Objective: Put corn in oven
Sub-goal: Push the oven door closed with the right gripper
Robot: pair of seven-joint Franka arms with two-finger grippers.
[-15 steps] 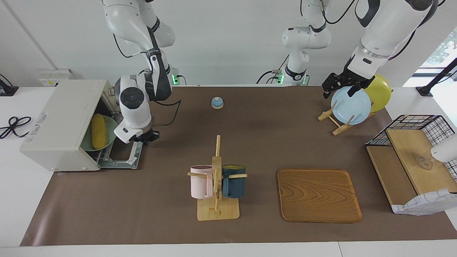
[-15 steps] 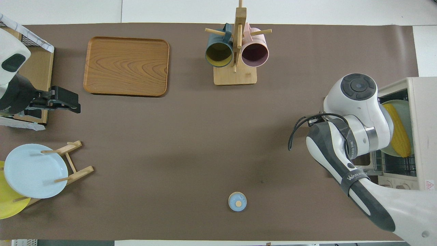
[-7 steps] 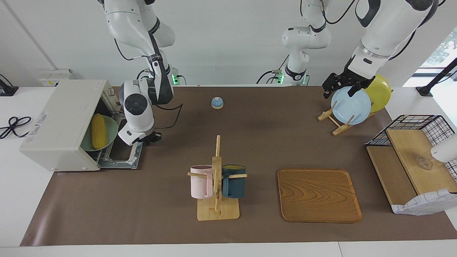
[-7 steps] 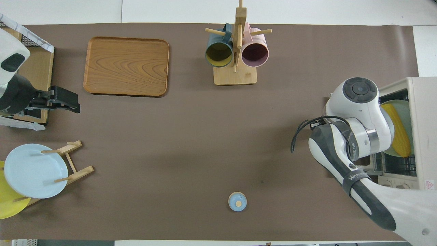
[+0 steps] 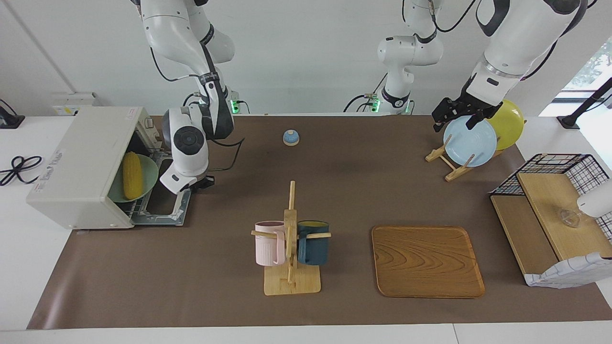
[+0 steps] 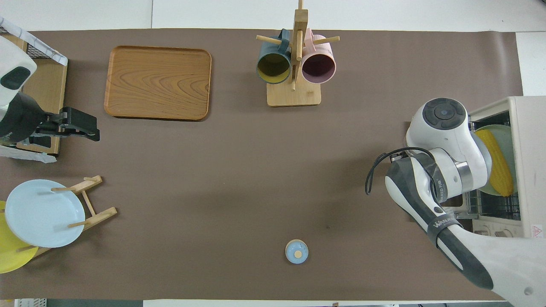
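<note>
Corn (image 5: 132,175) lying on a mint plate (image 5: 147,168) on the wire rack inside the oven (image 5: 81,162), whose door (image 5: 165,205) is folded down flat on the bench (image 5: 334,167). Right tool (image 5: 203,182) low over the oven door's outer edge, fingertips closed together, gripping nothing. Left tool (image 5: 454,112) waiting well apart from the oven, high beside the plate rack (image 5: 447,162) at the left arm's end, fingers spread wide, holding nothing.

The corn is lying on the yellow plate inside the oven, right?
Not quite. The corn is inside the oven, but it lies on a mint green plate, not a yellow one. The facing view shows this.
</note>
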